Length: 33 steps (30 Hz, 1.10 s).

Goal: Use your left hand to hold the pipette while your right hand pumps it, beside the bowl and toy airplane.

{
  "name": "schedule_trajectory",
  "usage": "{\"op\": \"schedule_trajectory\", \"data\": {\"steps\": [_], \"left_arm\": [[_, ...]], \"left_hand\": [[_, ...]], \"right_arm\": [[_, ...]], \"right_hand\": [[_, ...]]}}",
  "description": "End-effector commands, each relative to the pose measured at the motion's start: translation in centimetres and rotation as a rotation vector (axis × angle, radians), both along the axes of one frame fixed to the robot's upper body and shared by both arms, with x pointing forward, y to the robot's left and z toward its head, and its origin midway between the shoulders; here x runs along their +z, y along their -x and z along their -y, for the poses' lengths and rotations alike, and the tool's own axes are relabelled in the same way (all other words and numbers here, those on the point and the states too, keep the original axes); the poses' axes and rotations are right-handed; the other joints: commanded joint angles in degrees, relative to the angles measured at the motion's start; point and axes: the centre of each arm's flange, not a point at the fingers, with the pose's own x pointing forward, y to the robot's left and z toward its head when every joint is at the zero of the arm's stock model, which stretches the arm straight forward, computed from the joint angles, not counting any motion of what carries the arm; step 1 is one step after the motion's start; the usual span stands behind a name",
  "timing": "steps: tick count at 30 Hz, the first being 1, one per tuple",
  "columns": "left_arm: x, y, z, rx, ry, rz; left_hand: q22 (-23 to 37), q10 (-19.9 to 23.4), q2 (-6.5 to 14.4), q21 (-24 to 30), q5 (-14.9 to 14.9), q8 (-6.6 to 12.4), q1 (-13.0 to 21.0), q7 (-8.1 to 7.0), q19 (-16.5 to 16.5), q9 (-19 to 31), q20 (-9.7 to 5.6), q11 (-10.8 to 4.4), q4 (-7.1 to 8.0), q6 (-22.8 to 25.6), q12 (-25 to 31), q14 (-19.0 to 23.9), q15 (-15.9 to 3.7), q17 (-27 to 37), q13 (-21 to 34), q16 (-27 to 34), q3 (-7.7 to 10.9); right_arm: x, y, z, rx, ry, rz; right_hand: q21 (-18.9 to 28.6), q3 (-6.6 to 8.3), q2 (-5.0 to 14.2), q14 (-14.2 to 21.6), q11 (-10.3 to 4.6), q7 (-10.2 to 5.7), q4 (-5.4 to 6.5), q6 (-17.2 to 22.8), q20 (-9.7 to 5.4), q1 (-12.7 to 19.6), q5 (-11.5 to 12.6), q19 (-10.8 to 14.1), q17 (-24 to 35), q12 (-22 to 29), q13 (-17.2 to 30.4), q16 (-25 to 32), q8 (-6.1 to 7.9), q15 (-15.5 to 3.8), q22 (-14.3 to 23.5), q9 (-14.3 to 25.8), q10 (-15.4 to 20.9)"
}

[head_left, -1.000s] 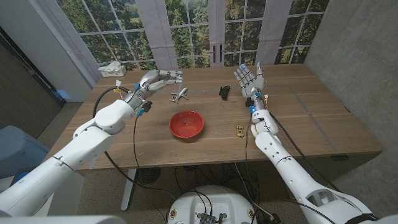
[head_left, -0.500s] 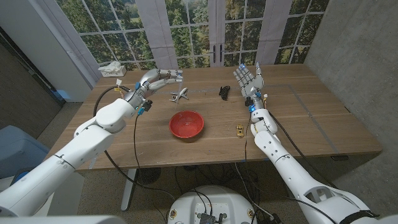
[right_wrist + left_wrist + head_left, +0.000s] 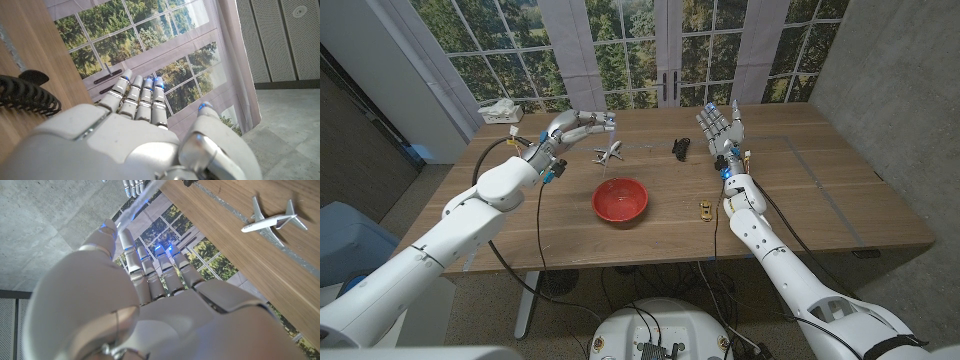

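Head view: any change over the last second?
Barely. The left hand, holding the clear thin pipette above the table's far side, drifted slightly to picture right. The right hand stayed raised with fingers spread, holding nothing. The red round bowl, white toy airplane and small black object did not move.

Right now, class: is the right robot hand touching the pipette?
Apart. The head view shows the right robot hand open, across the table from the pipette in the left robot hand.

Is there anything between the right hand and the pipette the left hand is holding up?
Nothing visible. The right hand is raised and open above the table; the black object and toy airplane lie lower, on the table, below the pipette.
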Motion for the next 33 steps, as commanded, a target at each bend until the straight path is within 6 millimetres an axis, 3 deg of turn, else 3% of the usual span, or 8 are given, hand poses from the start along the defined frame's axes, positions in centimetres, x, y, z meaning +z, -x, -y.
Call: {"op": "schedule_trajectory", "data": {"steps": [1,5,25,30,33], "left_arm": [[0.2,-0.1,0.3,0.007,0.001,-0.002],[0.2,0.1,0.4,0.014,0.004,0.001],[0.1,0.9,0.9,0.001,-0.023,-0.002],[0.3,1.2,1.1,0.010,-0.041,-0.009],[0.4,1.2,1.2,0.009,-0.056,-0.020]], "left_hand": [[0.17,0.84,0.76,0.11,0.67,1.02,1.23,0.06,0.32,0.45,-0.37,-0.66,-0.51,1.79,0.57,0.10,-7.62,0.06,0.07,0.17,0.87],[0.17,1.14,1.61,0.25,1.31,1.61,2.34,-0.24,0.62,0.85,-0.63,-0.68,-0.73,2.53,0.63,0.67,-8.06,0.04,0.03,0.24,1.94],[0.15,2.88,1.36,0.55,3.70,5.02,3.33,-1.04,1.13,3.30,-1.51,-1.52,-0.43,5.97,0.86,1.64,-8.88,0.15,-0.15,0.08,3.91],[0.19,2.95,2.05,0.66,5.66,6.42,2.49,-1.28,1.18,5.29,-2.40,-2.03,0.64,4.89,0.64,1.59,-9.16,0.51,-0.17,0.14,4.61],[0.26,2.40,2.37,0.73,7.72,8.62,1.08,-1.93,1.00,8.61,-2.81,-1.72,1.64,2.88,0.43,0.85,-9.22,0.72,0.26,-0.03,5.06]], "right_arm": [[-0.1,-0.1,0.2,0.001,-0.004,0.000],[-0.1,-0.1,0.3,0.002,-0.005,0.001],[-0.6,0.7,0.5,-0.001,-0.003,0.007],[-0.6,0.8,0.5,-0.002,-0.003,0.008],[-0.6,0.8,0.5,-0.003,-0.003,0.010]], "right_hand": [[0.11,0.29,0.26,-0.02,0.14,0.07,-0.17,0.16,0.29,-0.55,0.03,0.01,0.08,0.39,0.23,-0.20,0.17,0.36,0.09,0.04,0.13],[0.12,0.34,0.26,0.01,0.22,0.11,-0.22,0.19,0.27,-0.60,0.02,0.00,0.09,0.42,0.24,-0.20,0.18,0.30,0.09,0.04,0.19],[0.15,0.60,0.25,-0.03,0.14,0.18,-0.48,0.24,0.27,-0.93,0.00,-0.04,0.16,0.46,0.29,-0.31,0.19,0.25,0.09,0.05,0.28],[0.16,0.66,0.24,0.04,0.23,0.25,-0.54,0.26,0.26,-1.01,-0.01,-0.03,0.17,0.46,0.30,-0.31,0.20,0.24,0.09,0.05,0.28],[0.16,0.69,0.23,0.02,0.23,0.25,-0.57,0.27,0.23,-1.05,-0.02,-0.05,0.18,0.45,0.30,-0.33,0.20,0.18,0.09,0.05,0.27]]}}
